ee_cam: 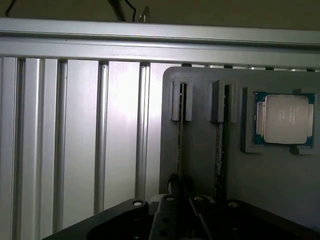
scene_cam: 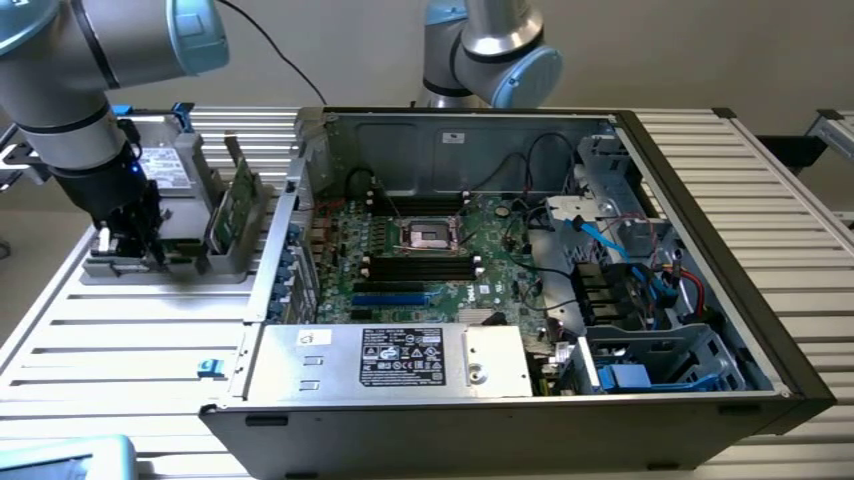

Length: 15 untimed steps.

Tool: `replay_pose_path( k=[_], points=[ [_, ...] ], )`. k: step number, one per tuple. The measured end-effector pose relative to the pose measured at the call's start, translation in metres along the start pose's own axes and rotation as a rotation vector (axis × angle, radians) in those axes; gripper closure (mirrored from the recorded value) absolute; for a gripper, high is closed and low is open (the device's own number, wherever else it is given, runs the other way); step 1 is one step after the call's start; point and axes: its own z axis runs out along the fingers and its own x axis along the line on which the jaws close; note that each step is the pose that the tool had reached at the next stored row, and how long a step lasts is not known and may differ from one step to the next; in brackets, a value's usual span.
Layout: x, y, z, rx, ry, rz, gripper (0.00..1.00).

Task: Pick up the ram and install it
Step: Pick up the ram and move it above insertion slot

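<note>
Ram (scene_cam: 244,205) on edge in grey holder (scene_cam: 120,270), just beside PC case (scene_cam: 747,400) | gripper (scene_cam: 130,252) low at holder, shut on the stick | imo: lift dead straight

No word or number can be read but the brand DELL on the motherboard. Printed labels are seen, but their print is too fine to be made out. A white label is carried on the grey drive (scene_cam: 170,165) just beside the gripper (scene_cam: 134,245). A dark label with pale lines and marks is fixed to the silver power supply (scene_cam: 400,357), well apart from the gripper inside the open case (scene_cam: 711,235). A small white sticker (scene_cam: 451,135) is set on that case's back wall, farther from the gripper still, and is likewise illegible.
</note>
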Motion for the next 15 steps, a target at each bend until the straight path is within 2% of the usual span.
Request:
replay_pose_path(
  k=[15],
  points=[
    [-0.001, 0.0033, -0.0682, -0.0003, 0.0002, 0.0, 0.87]
  ],
)
